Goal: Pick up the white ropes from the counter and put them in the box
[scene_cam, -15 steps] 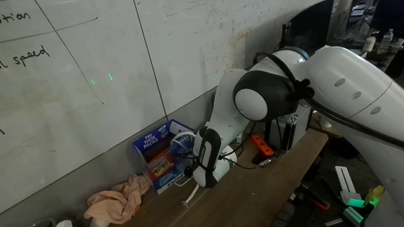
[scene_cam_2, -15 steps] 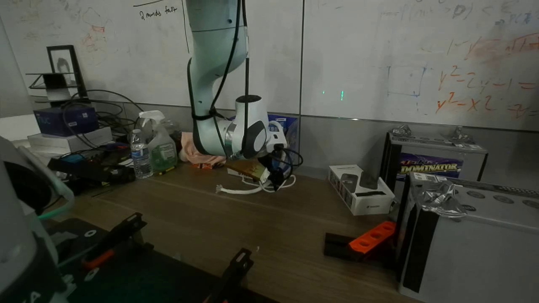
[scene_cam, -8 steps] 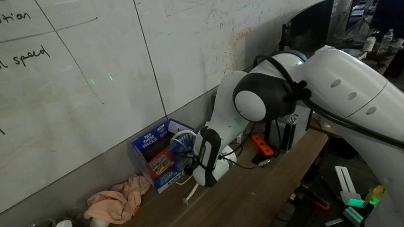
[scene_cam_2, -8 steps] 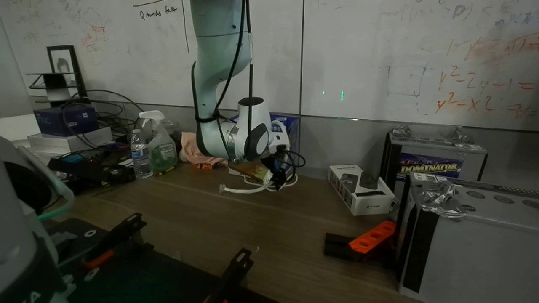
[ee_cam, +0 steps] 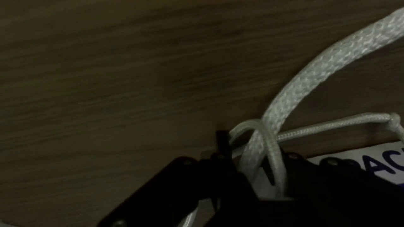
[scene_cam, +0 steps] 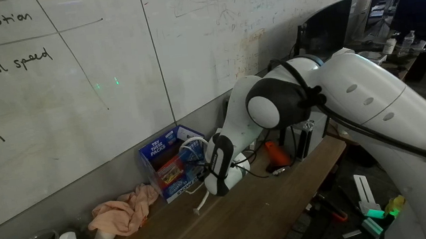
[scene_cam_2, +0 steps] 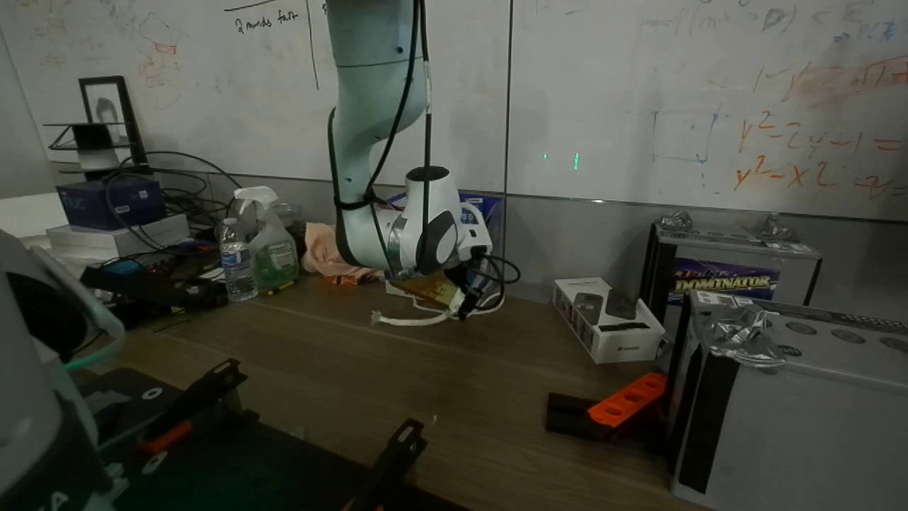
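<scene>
1. My hand (ee_cam: 253, 154) is hanging low over the worktop (ee_cam: 110, 104); its dark fingers (ee_cam: 222, 142) seem to be standing either side of the thick white rope (ee_cam: 311, 78).
2. That rope is running out from between them, away from the hand; a thin white cord (ee_cam: 337, 125) is crossing it there.
3. Pinching or only straddling? I cannot tell; the wrist view is too dark around the fingers.
4. The box (scene_cam: 158, 148) is standing just beside the hand, on the whiteboard (scene_cam: 77, 89) side; the lengths I am seeing below the hand are lying outside it. A white loop (scene_cam: 193, 139) is showing near the box, origin unclear.
5. I am reading this as the grasp step, the drop not yet done.
6. Next is calling for a firm squeeze on both strands, then a lift high enough for the loose end to clear the box.
</scene>
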`<state>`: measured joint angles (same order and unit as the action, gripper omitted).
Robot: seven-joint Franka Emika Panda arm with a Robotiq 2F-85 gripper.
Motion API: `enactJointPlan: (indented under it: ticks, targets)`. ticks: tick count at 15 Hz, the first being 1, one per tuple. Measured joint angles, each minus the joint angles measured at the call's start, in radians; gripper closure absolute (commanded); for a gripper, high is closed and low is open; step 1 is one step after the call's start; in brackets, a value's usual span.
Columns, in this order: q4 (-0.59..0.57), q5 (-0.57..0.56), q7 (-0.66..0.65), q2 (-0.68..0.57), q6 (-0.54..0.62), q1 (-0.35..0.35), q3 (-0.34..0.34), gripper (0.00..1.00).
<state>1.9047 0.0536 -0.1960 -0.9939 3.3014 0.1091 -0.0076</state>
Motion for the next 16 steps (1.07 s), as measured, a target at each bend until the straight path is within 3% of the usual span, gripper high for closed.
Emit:
enactJointPlan:
  ticks: [4,8,11,16]
  targets:
    - [-0.007,0.000,0.015,0.000,-0.014,-0.004,0.014,0.96]
    - [-0.034,-0.003,0.058,0.031,-0.125,-0.033,0.083,0.96]
    - [-0.045,-0.004,0.086,0.120,-0.272,-0.050,0.135,0.96]
    - [-0.083,0.054,0.134,0.307,-0.611,-0.128,0.276,0.97]
